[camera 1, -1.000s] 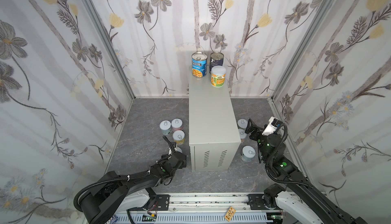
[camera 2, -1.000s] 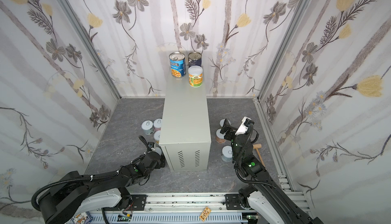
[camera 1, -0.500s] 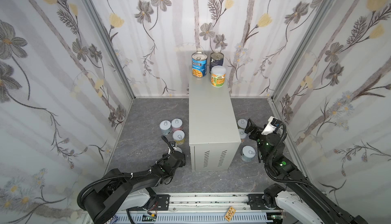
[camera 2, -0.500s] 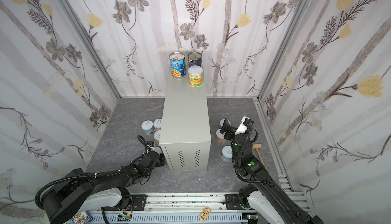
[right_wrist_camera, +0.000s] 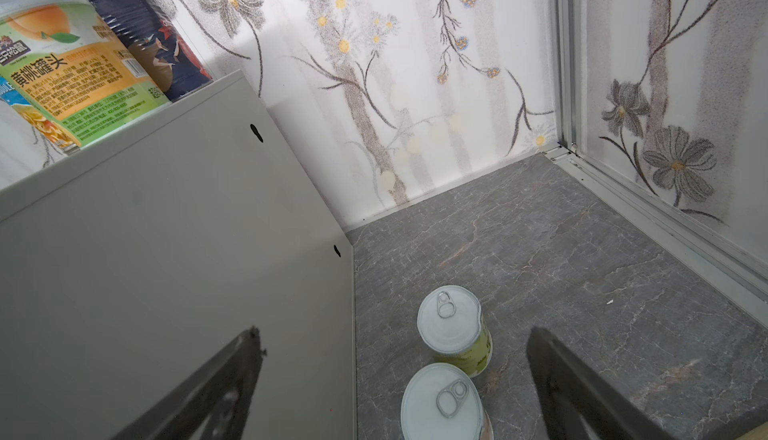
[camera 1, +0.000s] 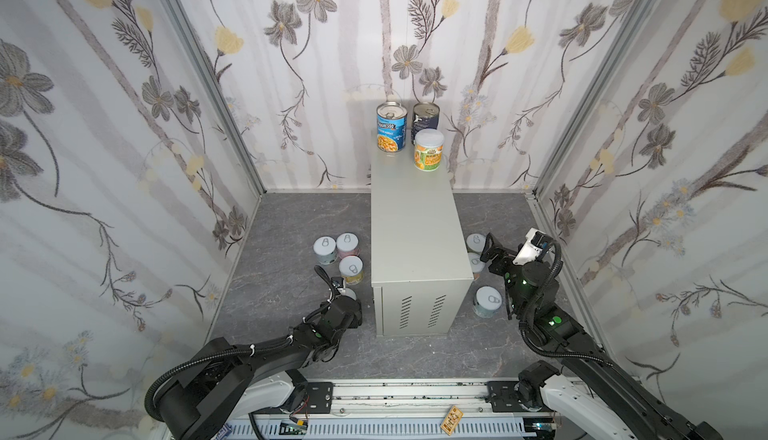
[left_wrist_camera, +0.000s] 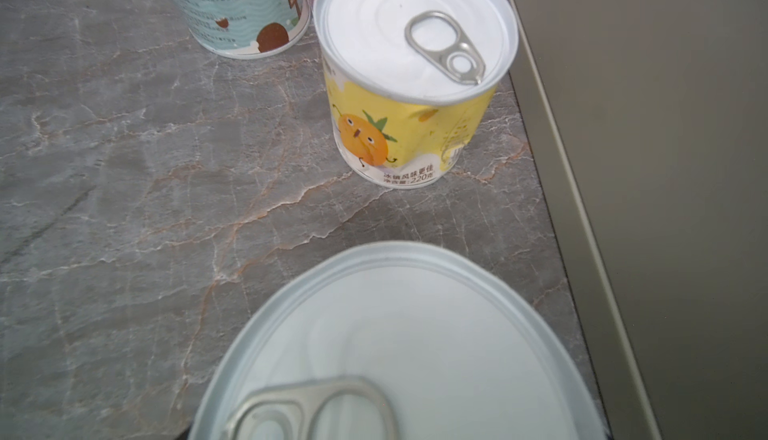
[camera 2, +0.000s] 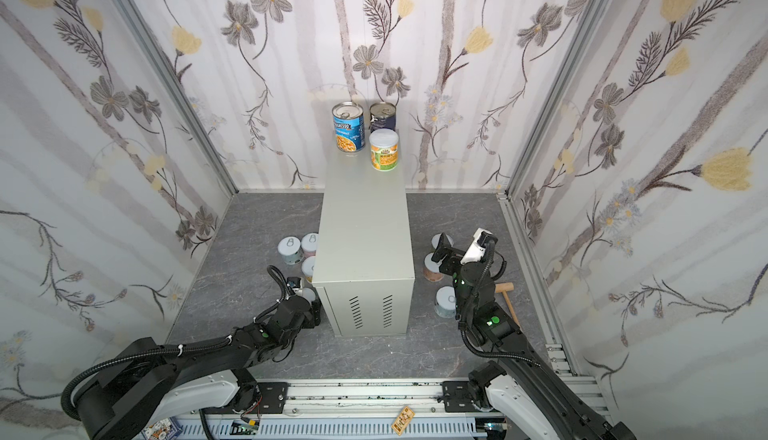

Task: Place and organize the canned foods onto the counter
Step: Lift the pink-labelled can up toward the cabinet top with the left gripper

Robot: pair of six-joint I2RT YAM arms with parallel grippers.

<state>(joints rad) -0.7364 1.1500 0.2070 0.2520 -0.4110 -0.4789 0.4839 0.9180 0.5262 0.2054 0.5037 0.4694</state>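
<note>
Bright, even, diffuse light; shadows faint and soft-edged. Left wrist view: nearest can (left_wrist_camera: 399, 334) out of focus; lid of yellow can (left_wrist_camera: 415, 72) nearly blown white. Right wrist view: right claw's fingers (right_wrist_camera: 232, 375) soft.

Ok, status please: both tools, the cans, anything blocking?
Left tool shut on short can, floor beside counter. Right tool open above two floor cans. Three cans on counter. Mallet near right arm, clear.

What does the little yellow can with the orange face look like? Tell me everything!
The yellow can is short and round, standing upright on the grey marbled floor. Its white lid has a silver pull tab. The label shows a smiling orange fruit with green leaves, with small print below. It stands close beside the beige counter, a strip of floor between them. Nothing holds it.
</note>
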